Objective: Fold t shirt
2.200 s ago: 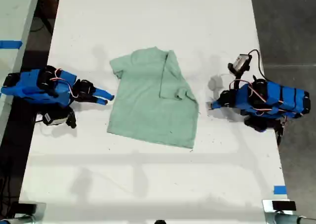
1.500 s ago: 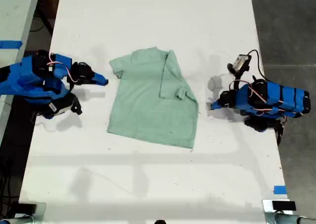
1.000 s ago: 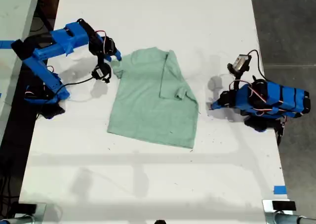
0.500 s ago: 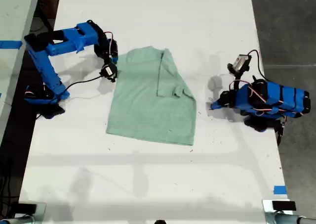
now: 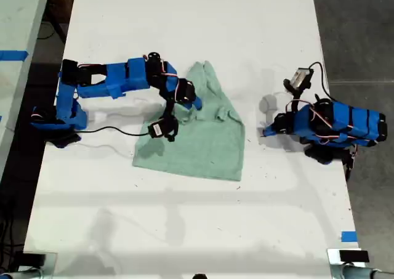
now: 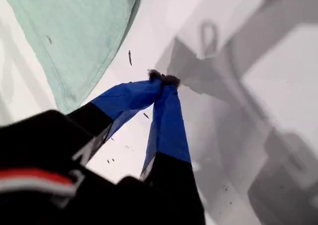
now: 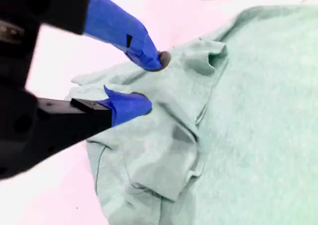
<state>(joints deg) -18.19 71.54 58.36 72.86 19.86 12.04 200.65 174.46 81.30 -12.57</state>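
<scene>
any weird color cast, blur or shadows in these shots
Second wrist view: pink-tinted, overexposed table, soft focus on the t shirt. First wrist view: hard grey shadows across the table, the gripper's black body blurred up close. Exterior view: even light, sharp, faint arm shadows on the table.

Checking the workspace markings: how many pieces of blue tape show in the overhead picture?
2. One blue tape strip lies on the neighbouring surface at the exterior view's left edge; a second tape piece sits on the table's lower right edge. Others may be hidden beneath the arms.
</scene>
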